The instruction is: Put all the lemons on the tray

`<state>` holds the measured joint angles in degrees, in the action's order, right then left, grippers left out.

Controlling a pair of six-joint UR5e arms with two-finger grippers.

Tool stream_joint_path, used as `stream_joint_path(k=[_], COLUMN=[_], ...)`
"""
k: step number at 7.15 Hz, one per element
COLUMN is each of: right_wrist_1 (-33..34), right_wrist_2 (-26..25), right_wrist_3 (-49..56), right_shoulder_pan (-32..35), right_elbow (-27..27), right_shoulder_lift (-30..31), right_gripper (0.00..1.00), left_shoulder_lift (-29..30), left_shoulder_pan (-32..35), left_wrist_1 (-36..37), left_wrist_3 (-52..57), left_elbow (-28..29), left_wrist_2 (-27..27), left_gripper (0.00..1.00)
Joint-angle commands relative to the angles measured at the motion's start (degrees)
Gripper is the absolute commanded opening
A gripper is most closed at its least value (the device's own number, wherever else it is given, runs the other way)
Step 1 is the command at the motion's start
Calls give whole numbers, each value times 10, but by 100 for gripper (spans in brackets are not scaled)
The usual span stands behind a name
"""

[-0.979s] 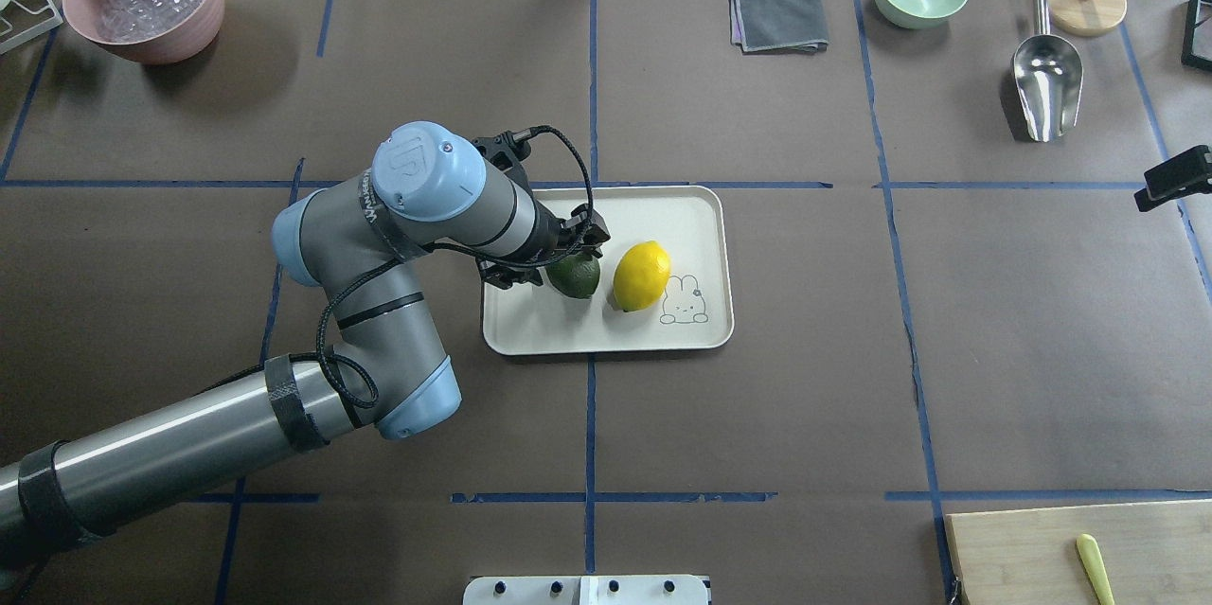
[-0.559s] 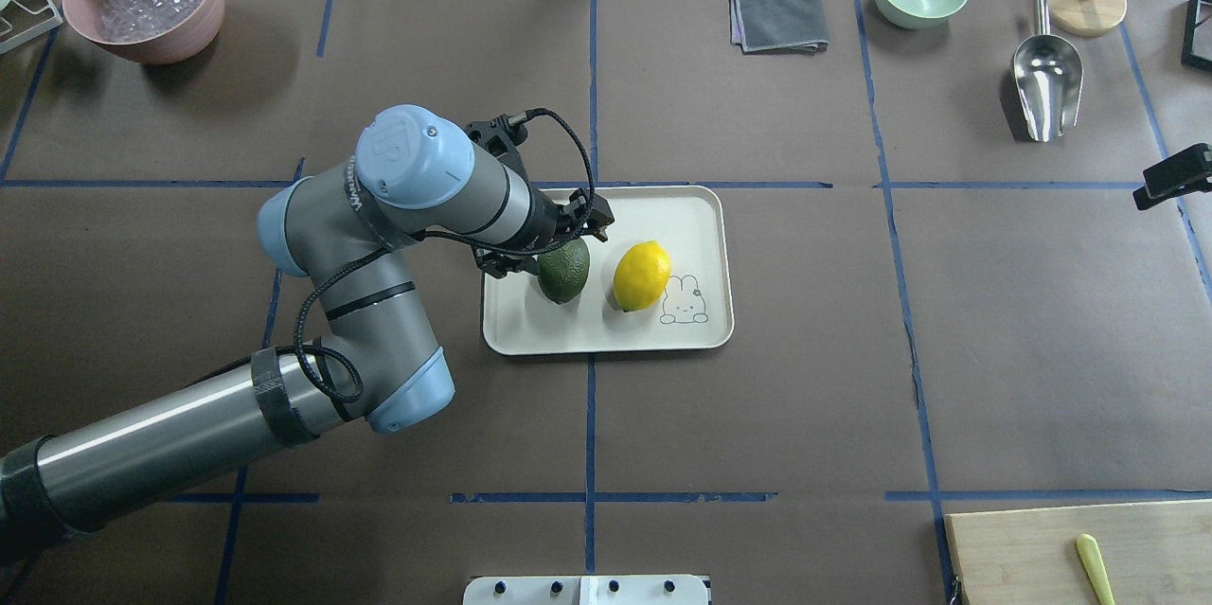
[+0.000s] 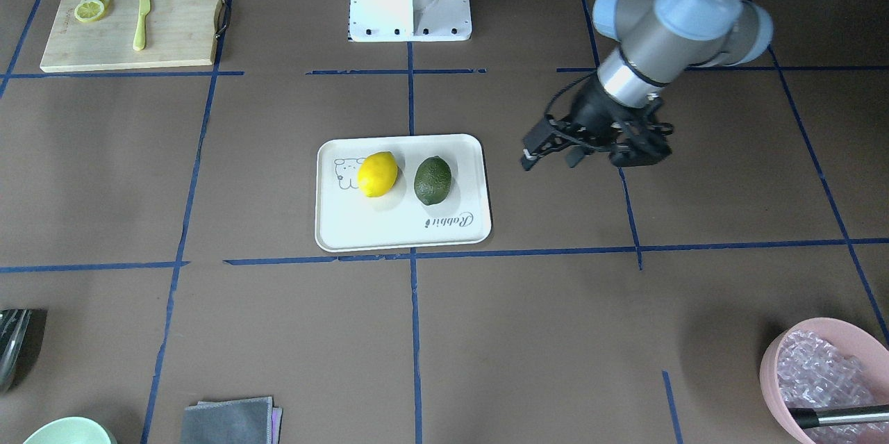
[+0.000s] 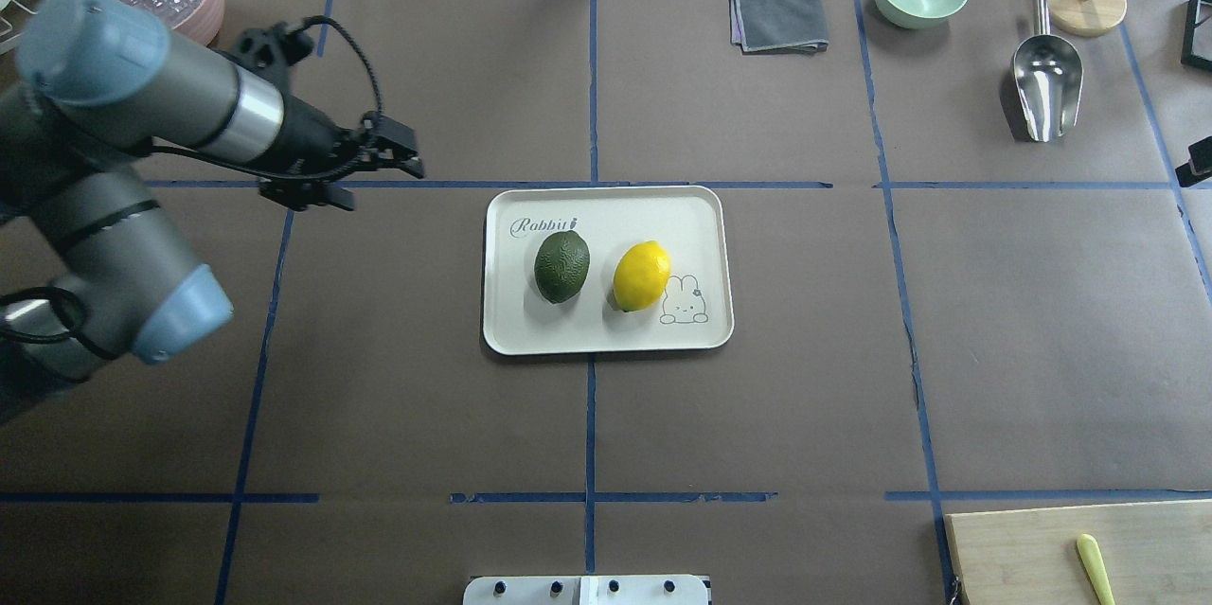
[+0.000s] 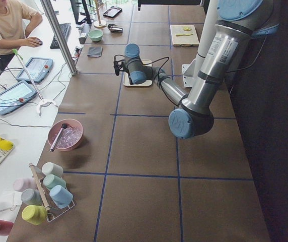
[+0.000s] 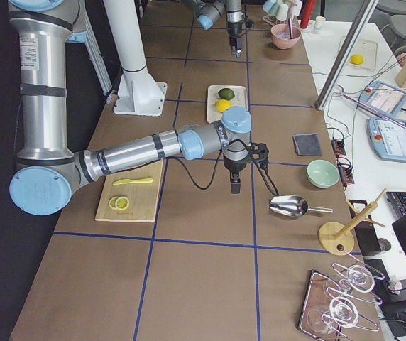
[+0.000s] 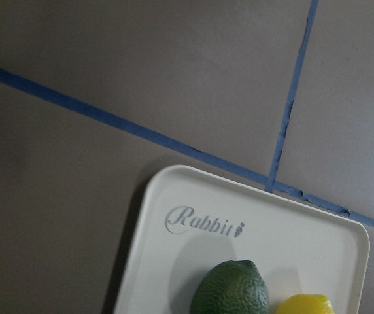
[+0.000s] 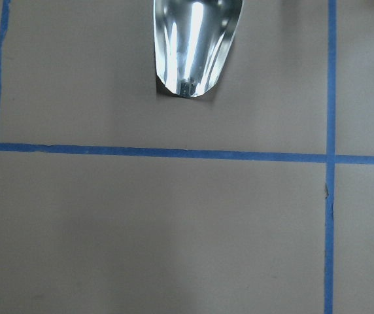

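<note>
**Both lemons on the tray, left tool clear**

In the overhead view the green lemon [image 4: 561, 266] and the yellow lemon [image 4: 641, 275] lie side by side on the tray [image 4: 606, 207], green at 9 o'clock of yellow, close but apart. The task looks complete.

The left tool [image 4: 413, 160] hangs above the tabletop [image 4: 757, 397], well off the tray towards 10 o'clock. Its fingers are spread and hold nothing. The right tool [image 6: 234, 186] hovers near the metal scoop [image 8: 193, 46]; it is spread.

If a lemon needs moving, expect firm, fairly weighty fruit that rolls readily on its long axis. Grip across the plump middle, not the tapering ends.
</note>
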<state>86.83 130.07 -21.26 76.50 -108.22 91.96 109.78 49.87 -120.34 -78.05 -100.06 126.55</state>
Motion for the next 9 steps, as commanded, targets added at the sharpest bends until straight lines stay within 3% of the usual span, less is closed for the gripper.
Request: stream_joint_path(k=[1,3,4,6,9], right_wrist_1=[1,1,-1,-3,-3], right_wrist_2=[4,18,19,21,34], right_wrist_3=[49,113,118,118,119], right_shoulder_pan=[37,65,65,65,65], right_elbow=[23,58,70,74,77], right_shoulder_lift=[-1,-5,-8,-9,-5], right_gripper=[100,99,99,100,100], left_shoulder_lift=[-144,-218,-219,-211,-178], left_shoulder_pan=[135,243,303,397,395], left_wrist_1=[0,3,29,162,353], left_wrist_3=[281,514,617,805,827], left_elbow=[-3,22,44,36,26], left_wrist_2=[91,92,87,25,44], left_gripper=[100,100,100,100,100])
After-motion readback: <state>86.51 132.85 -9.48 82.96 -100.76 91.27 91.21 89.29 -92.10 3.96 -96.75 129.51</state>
